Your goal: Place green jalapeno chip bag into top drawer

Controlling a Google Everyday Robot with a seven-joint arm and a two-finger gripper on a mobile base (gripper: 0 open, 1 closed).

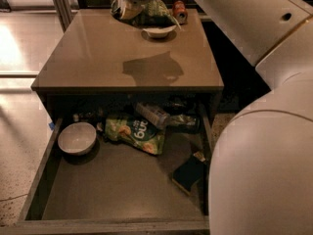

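The green jalapeno chip bag point(152, 11) is dark green and crumpled. It hangs at the far back of the tabletop, just above a small white bowl point(159, 32). My gripper point(133, 1) is at the top edge of the view, shut on the bag's left end and holding it clear of the bowl. The top drawer point(46, 180) is pulled wide open below the table's front edge, with bare floor in its front half.
In the drawer lie a white bowl point(77, 138) at the left, a flat light-green bag with white lettering point(134, 132), a plastic bottle point(154, 114) and a dark sponge point(188, 173) at the right. A red can point(180, 11) stands beside the chip bag. My arm fills the right side.
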